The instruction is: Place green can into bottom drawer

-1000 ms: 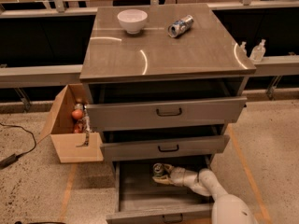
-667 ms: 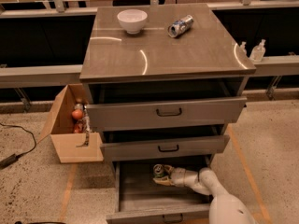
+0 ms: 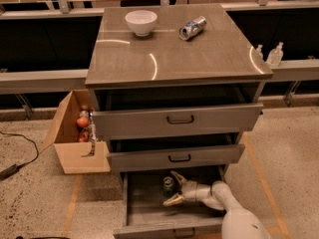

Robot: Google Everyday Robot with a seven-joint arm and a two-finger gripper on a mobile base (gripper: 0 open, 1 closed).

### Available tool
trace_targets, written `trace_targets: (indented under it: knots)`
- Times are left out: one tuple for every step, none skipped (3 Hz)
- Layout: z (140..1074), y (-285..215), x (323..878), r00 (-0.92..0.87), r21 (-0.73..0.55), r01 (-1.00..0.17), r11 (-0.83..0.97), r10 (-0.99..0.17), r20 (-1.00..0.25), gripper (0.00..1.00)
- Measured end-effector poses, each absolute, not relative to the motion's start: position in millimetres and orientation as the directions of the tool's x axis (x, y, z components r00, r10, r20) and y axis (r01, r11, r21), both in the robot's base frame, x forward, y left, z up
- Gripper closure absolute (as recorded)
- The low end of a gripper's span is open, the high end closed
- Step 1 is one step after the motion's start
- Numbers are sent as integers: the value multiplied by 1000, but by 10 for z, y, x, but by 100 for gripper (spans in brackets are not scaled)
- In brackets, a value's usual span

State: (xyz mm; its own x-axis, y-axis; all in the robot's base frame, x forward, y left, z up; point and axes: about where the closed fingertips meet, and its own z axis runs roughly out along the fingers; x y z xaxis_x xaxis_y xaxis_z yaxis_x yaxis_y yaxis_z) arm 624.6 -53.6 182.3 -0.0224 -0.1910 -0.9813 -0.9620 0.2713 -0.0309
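Note:
The bottom drawer [image 3: 149, 218] is pulled open under the two upper drawers. The green can [image 3: 169, 184] stands upright inside it, near the back middle, in shadow. My gripper [image 3: 174, 188] reaches into the drawer from the right, its pale fingers spread open, one above and one below the can on its right side. The fingers are apart from the can. The white arm [image 3: 234, 213] comes in from the lower right.
A white bowl [image 3: 141, 22] and a silver-and-blue can [image 3: 192, 28] lying on its side are on the cabinet top [image 3: 174, 59]. An open cardboard box [image 3: 79, 133] with items stands left of the cabinet. Two small bottles [image 3: 274, 55] stand on the right ledge.
My fingers have opened and drawn slightly back from the can, which now stands free in the drawer.

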Motion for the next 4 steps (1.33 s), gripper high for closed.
trace_targets:
  knots:
    - [1950,-655,6312,-31,-33,-941,337,-182,-983,0]
    - [2133,-911,6286,-46,-48,-907,418,-210,-977,18]
    - [2248,-1131,6118,-92,-34,-892,452,-255,-963,41]
    - [2271,-1518,5849,-177,-14,-867,499,-334,-926,65]
